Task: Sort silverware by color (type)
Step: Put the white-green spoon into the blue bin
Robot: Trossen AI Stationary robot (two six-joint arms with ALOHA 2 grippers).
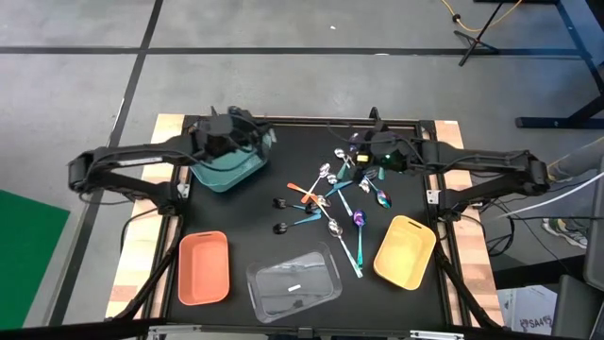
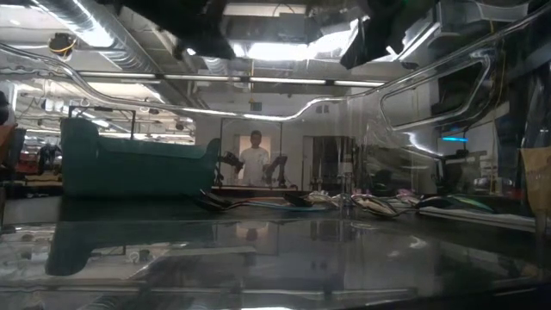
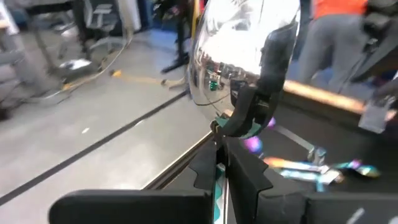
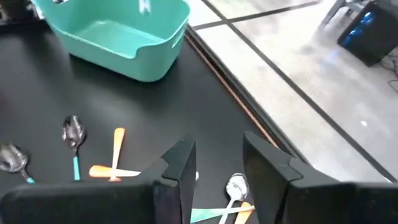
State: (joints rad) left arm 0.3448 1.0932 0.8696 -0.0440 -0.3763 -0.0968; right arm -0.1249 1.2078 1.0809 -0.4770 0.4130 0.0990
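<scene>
Several small spoons lie scattered on the black mat, right of centre; the low view shows them as a flat row. My left gripper hangs above the teal bin at the far left, shut on one spoon whose shiny bowl fills its wrist view. My right gripper hovers open over the pile's far right. Nothing is between its fingers. A silver spoon bowl lies on the mat below them. My left gripper pinches the spoon by its teal handle, just below the neck, between its two fingers. The bowl sticks out past the fingertips. The spoon is lifted clear of the table, above the teal bin.
A salmon bin, a clear bin and a yellow bin stand along the near side of the mat. Two small dark bits lie at the mat's centre. A person stands in the room far behind the table.
</scene>
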